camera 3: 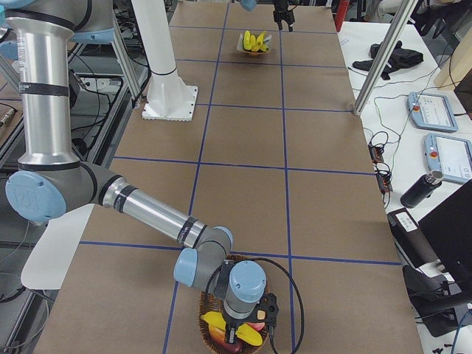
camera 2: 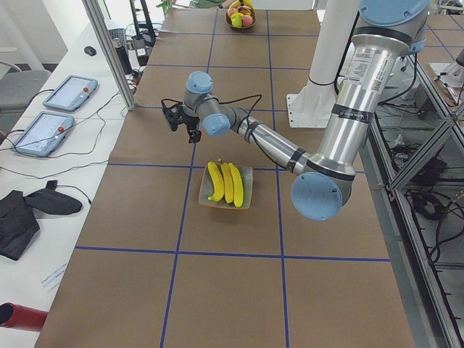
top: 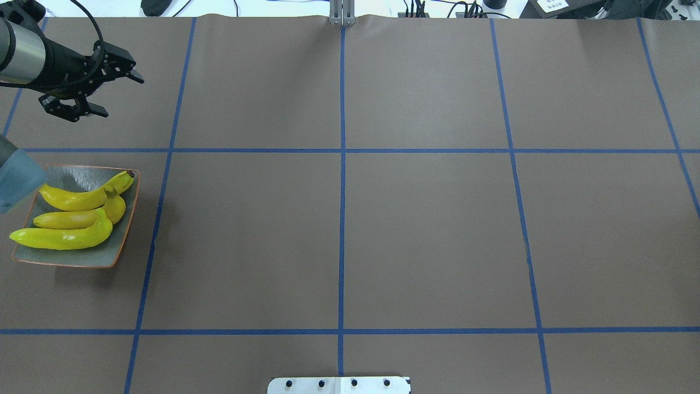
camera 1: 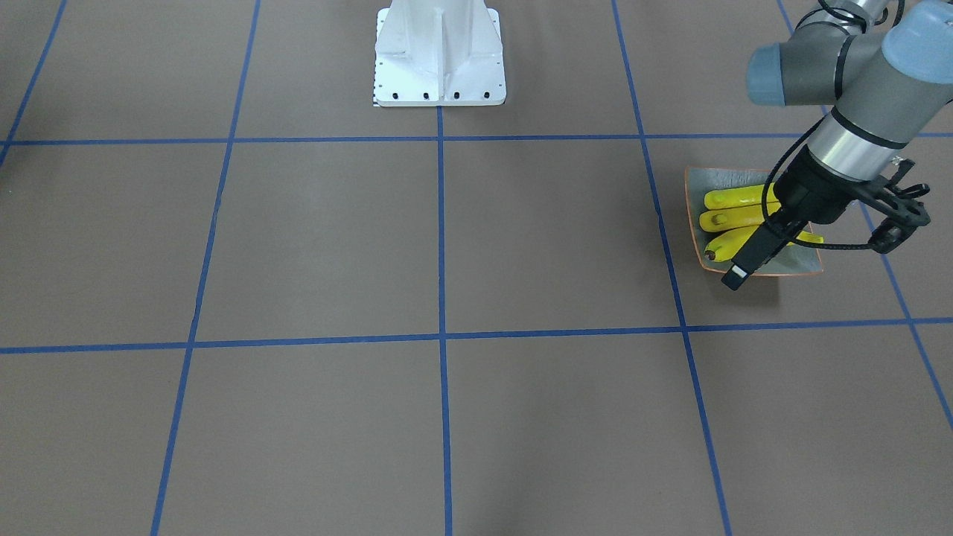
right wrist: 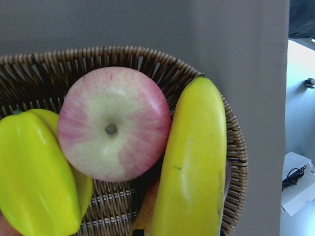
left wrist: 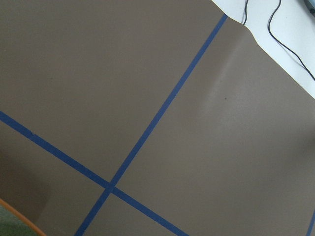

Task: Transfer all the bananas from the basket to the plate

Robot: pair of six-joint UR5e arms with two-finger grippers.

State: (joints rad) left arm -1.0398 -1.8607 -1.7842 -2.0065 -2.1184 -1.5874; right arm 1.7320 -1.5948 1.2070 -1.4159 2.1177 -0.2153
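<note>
Three yellow bananas (top: 76,219) lie side by side on the square grey-green plate (top: 71,174) at the table's left end; they also show in the front view (camera 1: 726,219). My left gripper (top: 121,97) is open and empty, hovering over bare table beyond the plate. A fourth banana (right wrist: 197,162) lies in the wicker basket (right wrist: 147,56) at the table's right end. My right gripper (camera 3: 237,338) hangs right over the basket (camera 3: 205,324); its fingers are half open, but I cannot tell if they are moving.
The basket also holds a pink apple (right wrist: 113,123) and a yellow-green fruit (right wrist: 34,172). The white robot base (camera 1: 439,56) stands at the near middle edge. Tablets (camera 2: 69,93) and cables lie on a side bench past the far edge.
</note>
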